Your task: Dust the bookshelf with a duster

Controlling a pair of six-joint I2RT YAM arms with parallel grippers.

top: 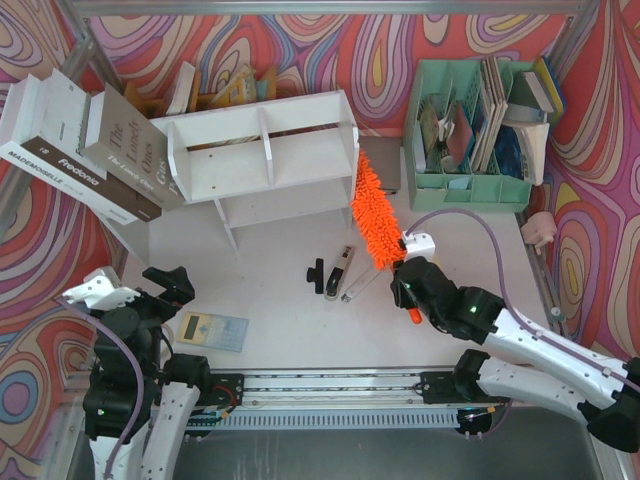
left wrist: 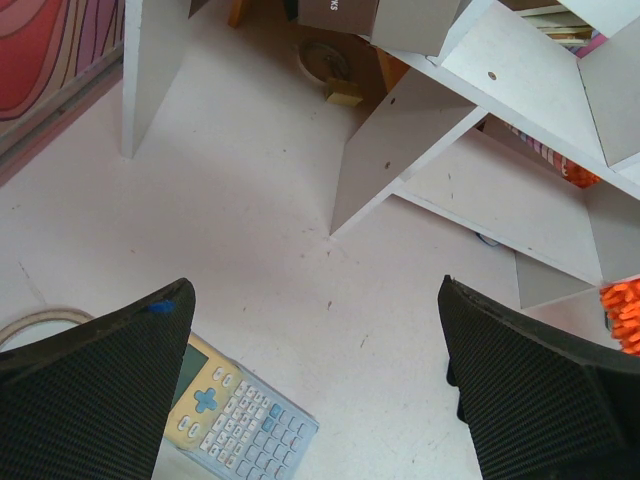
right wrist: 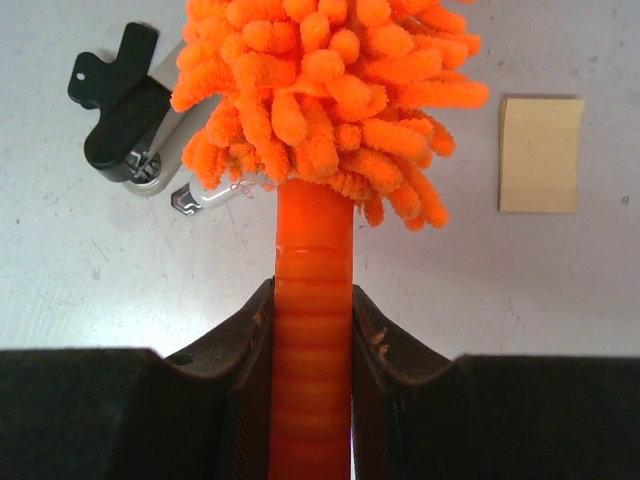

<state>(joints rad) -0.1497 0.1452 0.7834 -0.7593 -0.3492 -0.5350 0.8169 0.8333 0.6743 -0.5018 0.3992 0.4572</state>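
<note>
While right gripper [right wrist: 312, 312] clamps duster [top: 373, 212] handle, tip seemingly touches bookshelf [top: 262, 150].

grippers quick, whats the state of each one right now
left gripper: open, holding nothing
right gripper: closed on the handle of the orange duster

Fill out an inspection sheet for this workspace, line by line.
Surface: white table, lightly scuffed.
Job's things: white bookshelf at the back; orange duster, head reaching the shelf's right end.
Clutter: calculator, stapler, yellow note pad, leaning books, green organiser stuffed with files.
Grippers: right pincer shut on the duster's handle; left pincer open, empty, near the calculator.
Cables: purple cable looping off the right arm.
Surroundings: swirl-patterned walls.
</note>
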